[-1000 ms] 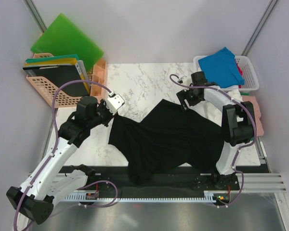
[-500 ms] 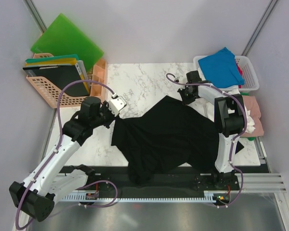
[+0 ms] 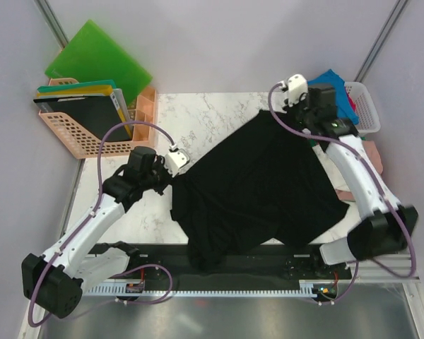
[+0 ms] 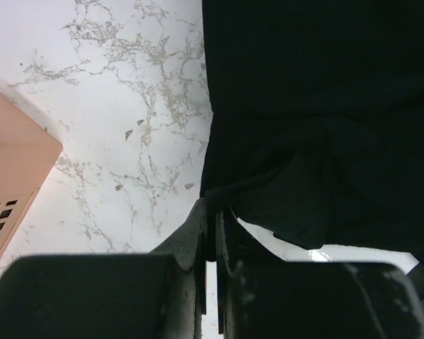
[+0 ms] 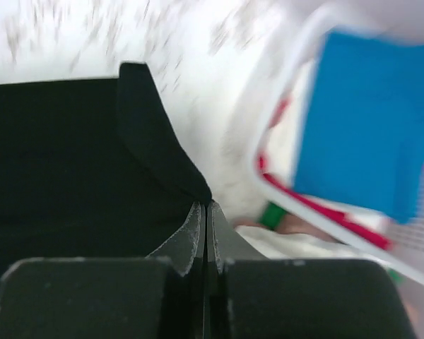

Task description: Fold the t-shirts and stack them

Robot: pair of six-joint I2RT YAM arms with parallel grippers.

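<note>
Pinching black t-shirt (image 3: 254,183): both grippers (image 4: 211,215) (image 5: 204,210)

Top view: bright, even overhead light, soft and diffuse; only faint shade under arms. Marble table (image 3: 219,120) close to blown-out white. Black t-shirt (image 3: 261,183) swallows light, folds barely readable. Left wrist view: marble veins crisp, left gripper (image 4: 210,208) dark and soft-focus up close. Right wrist view: heavy motion smear, basket (image 5: 339,232) and blue t-shirt (image 5: 367,113) blurred, marble streaked.
</note>
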